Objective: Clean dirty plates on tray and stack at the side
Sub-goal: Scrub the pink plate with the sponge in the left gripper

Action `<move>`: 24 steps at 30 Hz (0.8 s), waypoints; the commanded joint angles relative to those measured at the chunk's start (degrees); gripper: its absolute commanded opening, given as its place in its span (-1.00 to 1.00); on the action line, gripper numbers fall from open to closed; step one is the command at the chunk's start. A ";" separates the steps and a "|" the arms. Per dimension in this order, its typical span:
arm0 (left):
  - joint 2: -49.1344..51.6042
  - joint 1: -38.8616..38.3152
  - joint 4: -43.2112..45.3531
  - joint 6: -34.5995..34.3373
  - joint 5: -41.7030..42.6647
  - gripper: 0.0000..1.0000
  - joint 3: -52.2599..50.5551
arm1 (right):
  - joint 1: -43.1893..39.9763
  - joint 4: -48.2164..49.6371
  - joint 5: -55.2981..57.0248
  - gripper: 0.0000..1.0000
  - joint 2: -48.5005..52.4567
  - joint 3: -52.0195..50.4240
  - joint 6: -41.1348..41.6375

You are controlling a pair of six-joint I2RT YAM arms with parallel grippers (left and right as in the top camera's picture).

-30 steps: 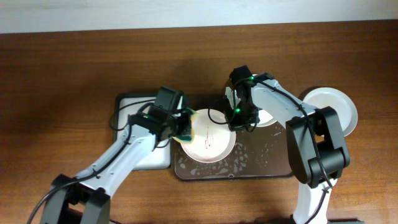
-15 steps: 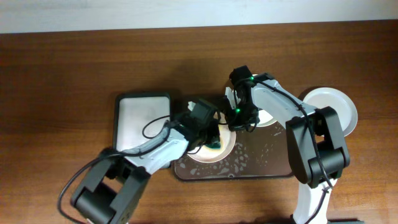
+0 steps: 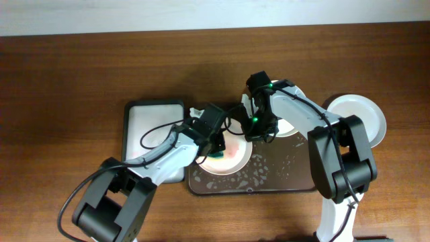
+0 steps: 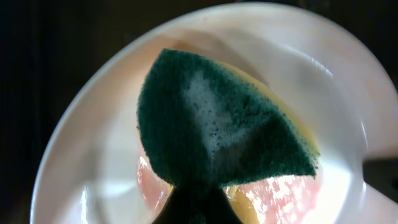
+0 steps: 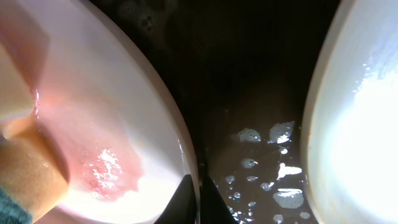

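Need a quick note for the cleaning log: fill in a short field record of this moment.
left gripper: shut on sponge, sponge resting on centre plate
right gripper: shut on centre plate's rim
centre plate: on dark tray, wet pink smear in the middle
second plate: on dark tray, right of centre plate
third plate: on table, beyond the dark tray's right end
white tray: left of dark tray

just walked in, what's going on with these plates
The left gripper is shut on a green-and-yellow sponge, pressed into the white plate on the dark tray, where a pink smear is spread. The right gripper pinches that plate's rim. A second plate sits on the tray beside it. A third plate lies on the table by the right arm.
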 commanded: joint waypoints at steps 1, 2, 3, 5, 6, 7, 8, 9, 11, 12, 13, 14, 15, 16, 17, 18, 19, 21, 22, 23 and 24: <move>0.31 0.68 -3.76 0.87 16.22 -1.00 -1.99 | 0.20 -0.22 2.25 -0.92 -0.09 -1.16 0.04; 0.31 0.42 -3.85 1.31 18.29 -1.00 -1.99 | 0.20 -0.22 2.25 -0.92 -0.09 -1.16 0.04; 0.31 -0.17 -3.23 2.54 20.13 -1.00 -1.99 | 0.20 -0.22 2.25 -0.92 -0.09 -1.16 0.02; 0.31 -1.62 -0.44 5.07 21.11 -1.00 -1.99 | 0.20 -0.22 2.25 -0.92 -0.09 -1.16 0.02; 0.31 -2.12 0.98 5.25 21.22 -1.00 -1.99 | 0.20 -0.24 2.25 -0.92 -0.09 -1.16 0.04; 0.31 -2.51 2.23 5.22 21.22 -1.00 -1.99 | 0.20 -0.31 2.25 -0.92 -0.09 -1.16 0.02; 0.31 -2.75 3.52 5.20 21.14 -1.00 -1.99 | 0.20 -0.33 2.25 -0.92 -0.09 -1.16 0.04; 0.31 -2.82 5.20 4.68 20.61 -1.00 -1.99 | 0.20 -0.33 2.25 -0.92 -0.09 -1.16 0.04; 0.31 -2.84 5.62 1.70 14.05 -1.00 -1.99 | 0.20 -0.33 2.25 -0.92 -0.09 -1.16 0.04; 0.33 -2.82 5.64 1.07 10.36 -1.00 -2.01 | 0.20 -0.35 2.23 -0.92 -0.09 -1.16 0.04; 0.35 -2.82 5.66 0.79 8.13 -1.00 -2.01 | 0.20 -0.37 2.25 -0.92 -0.09 -1.16 0.04; 0.35 -2.82 5.66 0.37 5.95 -1.00 -2.01 | 0.20 -0.39 2.25 -0.92 -0.09 -1.16 0.04; 0.37 -2.82 5.66 0.07 3.37 -1.00 -2.01 | 0.20 -0.39 2.25 -0.92 -0.09 -1.16 0.04; 0.37 -2.82 5.66 0.07 1.62 -1.00 -2.01 | 0.20 -0.39 2.25 -0.92 -0.09 -1.16 0.04; 0.37 -2.82 5.60 0.09 -0.48 -1.00 -2.01 | 0.20 -0.46 2.23 -0.92 -0.09 -1.16 0.04; 0.37 -2.82 4.98 0.09 -3.04 -1.00 -2.01 | 0.20 -0.57 2.25 -0.92 -0.09 -1.16 0.04; 0.37 -2.82 4.39 0.09 -4.92 -1.00 -2.01 | 0.20 -0.61 2.25 -0.92 -0.09 -1.16 0.04; 0.35 -2.64 2.78 0.09 -8.46 -1.00 -1.99 | 0.20 -0.61 2.25 -0.92 -0.09 -1.16 0.02; 0.35 -2.47 2.08 0.09 -9.60 -1.00 -1.99 | 0.20 -0.61 2.25 -0.92 -0.09 -1.16 0.02; 0.28 -2.21 1.51 0.09 -10.08 -1.00 -1.99 | 0.20 -0.61 2.25 -0.92 -0.09 -1.16 0.02; 0.04 -1.66 0.83 0.11 -10.12 -1.00 -1.99 | 0.20 -0.74 2.25 -0.92 -0.09 -1.16 0.02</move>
